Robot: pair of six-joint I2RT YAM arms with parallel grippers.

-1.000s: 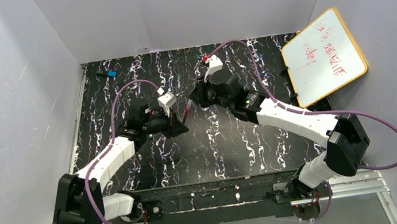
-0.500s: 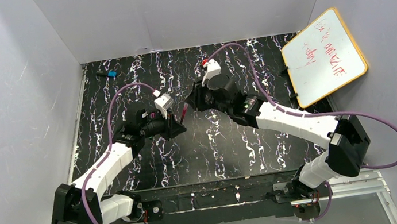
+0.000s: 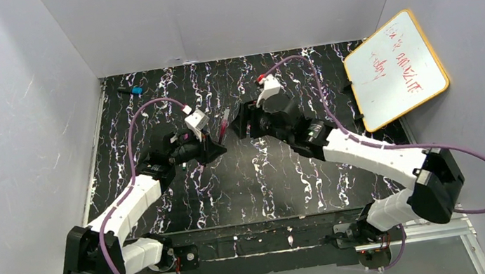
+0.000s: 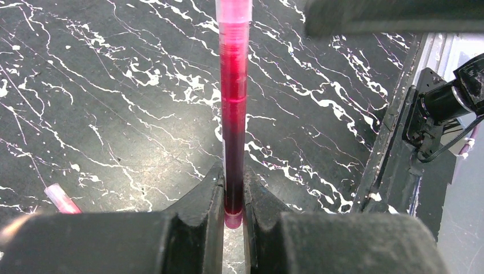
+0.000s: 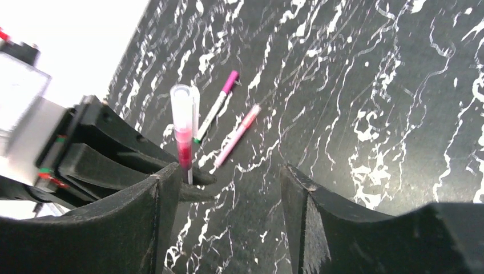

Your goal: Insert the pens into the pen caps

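Note:
A red pen [image 4: 234,114] stands upright between the jaws of my left gripper [image 4: 234,197], which is shut on its lower end. A pale, see-through pen cap [image 5: 181,105] sits on its top end. From above, the pen [image 3: 225,126] is at mid-table, between the left gripper [image 3: 216,142] and the right gripper [image 3: 237,120]. My right gripper [image 5: 228,194] is open and holds nothing; the capped pen is just beyond its left finger [image 5: 165,194]. On the table lie a whitish pen with a magenta end [image 5: 217,105] and a pink pen [image 5: 237,137].
A small blue-and-black item [image 3: 133,91] lies at the far left of the black marbled mat [image 3: 267,183]. A whiteboard [image 3: 395,69] leans at the back right. One end of a pink pen [image 4: 60,200] shows on the mat beside the left fingers.
The right gripper has opened, let go of the top of the red pen and drawn back slightly to the right. The left gripper still holds the pen.

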